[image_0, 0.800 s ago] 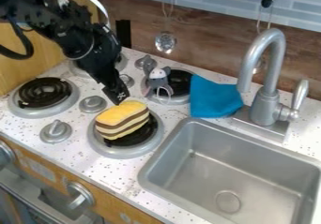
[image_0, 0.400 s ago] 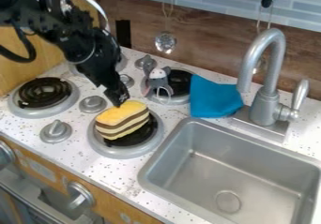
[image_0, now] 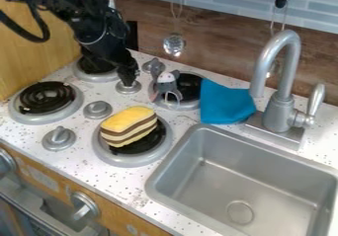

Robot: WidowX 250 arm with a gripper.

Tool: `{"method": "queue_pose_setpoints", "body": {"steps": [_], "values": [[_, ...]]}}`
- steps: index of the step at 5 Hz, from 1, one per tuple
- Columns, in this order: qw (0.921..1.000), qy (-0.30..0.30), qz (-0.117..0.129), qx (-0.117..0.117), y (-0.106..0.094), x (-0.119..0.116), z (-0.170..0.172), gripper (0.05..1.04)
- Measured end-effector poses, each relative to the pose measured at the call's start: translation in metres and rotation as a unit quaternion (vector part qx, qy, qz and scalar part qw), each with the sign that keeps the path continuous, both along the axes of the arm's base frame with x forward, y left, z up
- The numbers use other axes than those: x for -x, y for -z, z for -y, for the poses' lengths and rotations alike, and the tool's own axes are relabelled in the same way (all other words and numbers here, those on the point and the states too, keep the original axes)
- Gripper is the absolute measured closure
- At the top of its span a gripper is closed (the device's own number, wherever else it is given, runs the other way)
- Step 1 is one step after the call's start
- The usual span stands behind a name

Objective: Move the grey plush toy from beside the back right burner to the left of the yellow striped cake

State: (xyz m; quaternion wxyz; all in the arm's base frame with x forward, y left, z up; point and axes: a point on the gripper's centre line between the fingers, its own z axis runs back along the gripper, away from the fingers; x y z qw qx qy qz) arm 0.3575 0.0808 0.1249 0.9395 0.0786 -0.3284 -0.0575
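Observation:
My gripper (image_0: 128,77) hangs over the stove at the upper left, right by the grey knob (image_0: 129,87) between the back burners. To its lower right, apart from it, a yellow and brown striped cake toy (image_0: 129,125) lies on the front right burner (image_0: 137,157). A grey mouse toy (image_0: 167,85) sits at the left edge of the back right burner, right of my gripper. Beside that burner lies a blue cloth (image_0: 225,103).
The grey sink (image_0: 247,180) fills the lower right, with a tall faucet (image_0: 280,101) behind it. Two burners (image_0: 46,98) stand at the left. Utensils (image_0: 174,44) hang on the back wall.
My gripper has moved up the view, away from the cake toy and toward the back of the stove. The cake toy, mouse toy and cloth have stayed put.

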Motion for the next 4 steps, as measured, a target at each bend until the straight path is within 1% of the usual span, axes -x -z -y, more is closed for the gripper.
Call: {"method": "queue_pose_setpoints", "body": {"steps": [1,2,3,4], "values": [[0.9998,-0.015,0.002,-0.009,0.010,-0.030,0.002,0.077],[0.9993,-0.034,-0.009,0.009,0.031,-0.057,-0.002,0.077],[0.9996,0.000,0.003,0.027,0.043,-0.084,0.004,0.077],[0.9965,0.038,0.014,0.073,0.047,-0.099,0.018,0.077]]}}
